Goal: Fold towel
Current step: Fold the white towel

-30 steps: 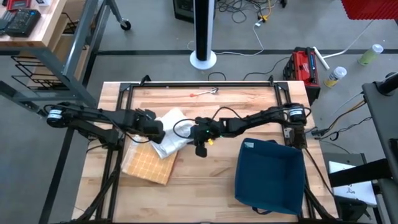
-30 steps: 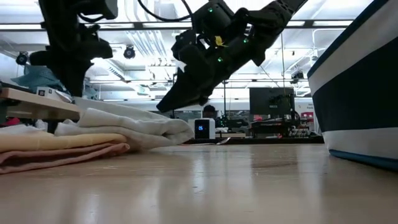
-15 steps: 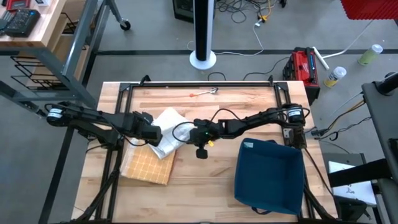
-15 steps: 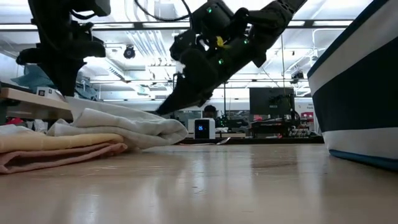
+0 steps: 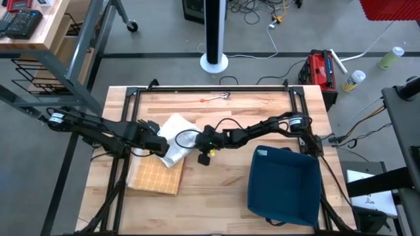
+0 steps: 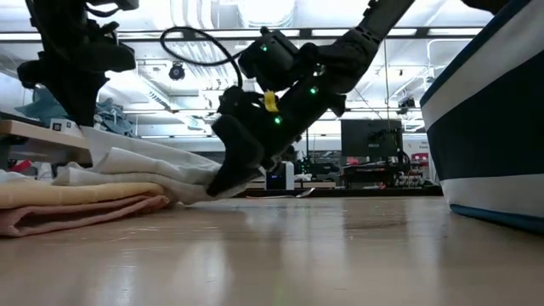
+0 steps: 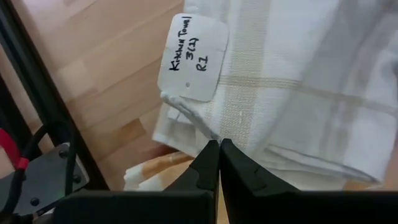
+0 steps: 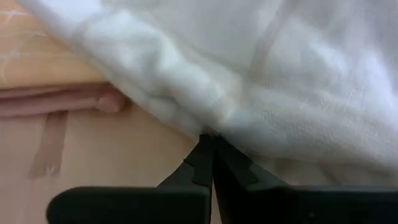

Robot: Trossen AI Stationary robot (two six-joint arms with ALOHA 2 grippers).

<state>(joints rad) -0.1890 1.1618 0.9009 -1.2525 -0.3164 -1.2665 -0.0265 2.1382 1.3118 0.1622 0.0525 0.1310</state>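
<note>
My right fingers (image 8: 210,144) pinch the white towel's (image 5: 176,133) edge. My left fingers (image 7: 219,149) clamp its opposite hem, above the tabletop (image 5: 216,190).

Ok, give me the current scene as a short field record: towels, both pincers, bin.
white towel: crumpled, lying partly over the orange towel
orange towel: folded, under the white one, left half of the table
left pincer: shut on the white towel's edge near its paper tag
right pincer: shut on the white towel's opposite edge, low at the table
blue bin: right side, apart from the towels
</note>
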